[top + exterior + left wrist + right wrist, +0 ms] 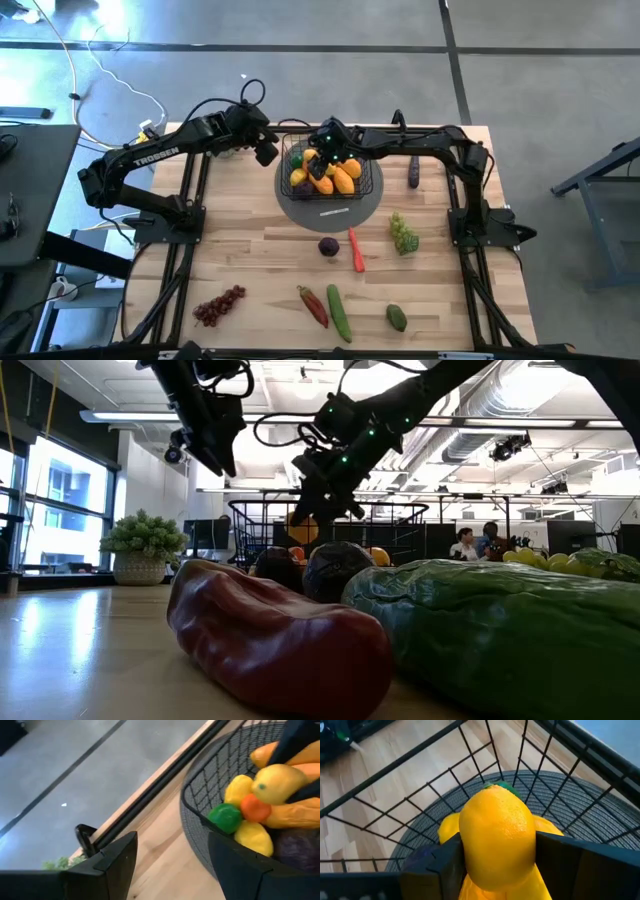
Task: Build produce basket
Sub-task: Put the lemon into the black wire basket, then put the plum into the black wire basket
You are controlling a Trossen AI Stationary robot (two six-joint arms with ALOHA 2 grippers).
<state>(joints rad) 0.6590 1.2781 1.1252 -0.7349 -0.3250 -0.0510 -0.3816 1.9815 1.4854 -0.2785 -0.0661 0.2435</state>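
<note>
Overhead, the black wire-mesh basket (330, 172) sits on a grey round disc (372, 206) at the far middle of the wooden table (250, 270), already holding yellow and orange fruit. The right gripper (495, 865) hangs inside it, its jaws on either side of a yellow lemon (497, 837) and touching it. The left gripper (172, 862) hovers just beside the basket's left wall, fingers apart and empty. On the table nearer the front lie purple grapes (219, 306), a cucumber (339, 312), an avocado (397, 318), green grapes (403, 234) and a red chilli (356, 250).
</note>
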